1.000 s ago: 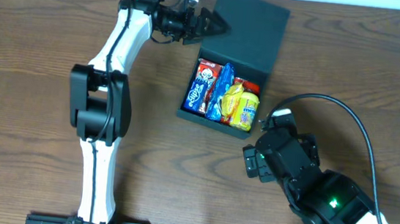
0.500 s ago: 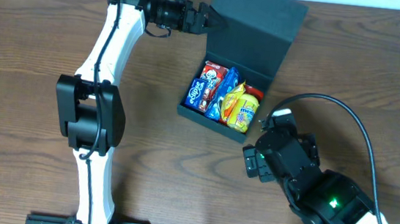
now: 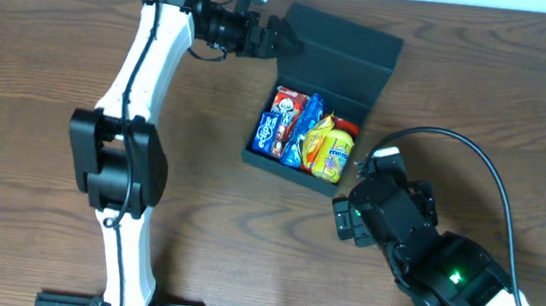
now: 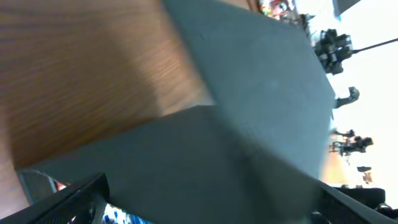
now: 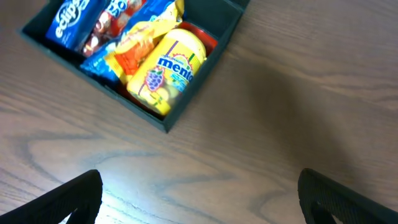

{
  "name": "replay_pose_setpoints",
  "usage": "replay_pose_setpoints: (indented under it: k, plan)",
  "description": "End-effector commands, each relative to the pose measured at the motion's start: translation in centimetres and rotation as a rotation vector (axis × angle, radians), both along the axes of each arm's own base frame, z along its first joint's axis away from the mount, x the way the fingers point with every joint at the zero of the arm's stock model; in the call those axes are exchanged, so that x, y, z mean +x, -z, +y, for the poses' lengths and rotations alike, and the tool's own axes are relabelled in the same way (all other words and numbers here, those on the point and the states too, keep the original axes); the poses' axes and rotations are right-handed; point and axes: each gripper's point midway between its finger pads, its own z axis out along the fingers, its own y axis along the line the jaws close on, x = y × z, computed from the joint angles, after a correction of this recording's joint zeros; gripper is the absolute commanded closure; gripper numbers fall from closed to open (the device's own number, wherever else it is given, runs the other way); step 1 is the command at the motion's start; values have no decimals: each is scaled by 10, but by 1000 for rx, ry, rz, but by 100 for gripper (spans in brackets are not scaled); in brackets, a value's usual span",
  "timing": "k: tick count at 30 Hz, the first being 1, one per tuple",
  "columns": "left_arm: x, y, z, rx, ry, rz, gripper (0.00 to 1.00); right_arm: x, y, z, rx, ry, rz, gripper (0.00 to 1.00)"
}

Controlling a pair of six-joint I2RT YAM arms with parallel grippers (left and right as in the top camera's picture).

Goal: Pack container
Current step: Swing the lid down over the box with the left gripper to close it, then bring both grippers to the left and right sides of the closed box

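at the lid's left edge, top of the overhead view, left claw (image 3: 282, 37) is up against the flap lid (image 3: 348, 52) of the container (image 3: 282, 167). vs 0.5 s ago the lid reads shorter from above and its top edge has dropped back into frame, so imo it's being swung fwd over the tray, i.e. closing has begun. the left arm has also shifted a bit. the tray itself has barely moved: mid-worktop (image 3: 40, 70), slightly skewed, w/ the right claw (image 5: 202, 186) just off its near-right corner. snack packets (image 3: 305, 131) fill the tray edge to edge, mentos pack (image 5: 168, 71) on top at the right end, so packing looks done and only the lid is left. left wrist cam is blurred, all lid surface, w/ its fingers wide apart at the frame corners: jaws look spread, pushing the flap rather than clamping it. right claw is also spread wide, holding nothing, parked low over bare wood. risk: the mentos pack sits proud and may stop the lid seating flat.
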Motion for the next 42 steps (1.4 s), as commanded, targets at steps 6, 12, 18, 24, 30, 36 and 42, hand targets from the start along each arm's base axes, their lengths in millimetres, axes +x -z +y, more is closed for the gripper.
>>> replay_pose_setpoints:
  k: [6, 12, 18, 24, 30, 36, 42]
  plan:
    - [-34, -50, 32, 241, -75, -124, 4, 2, -2, -1, 11, 30, -16, 1]
    - [-53, -76, 50, 329, -154, -154, 4, 2, -3, 0, 14, 30, -18, 1]
    - [-87, -78, 81, 498, -260, -54, 4, 9, -8, 10, 60, 22, -45, 1]
    - [-121, -80, 100, 609, -276, -9, 4, 20, 4, 21, 43, 22, -30, 1]
    - [-141, -75, 114, 671, -331, 1, 4, 40, 32, 28, -30, 51, 2, 1]
    - [-169, -45, 130, 727, -397, 28, 4, 64, 49, 20, -27, 131, 15, 1]
    - [-200, -5, 135, 716, -432, 58, 4, 79, 53, 21, 74, 149, 45, 1]
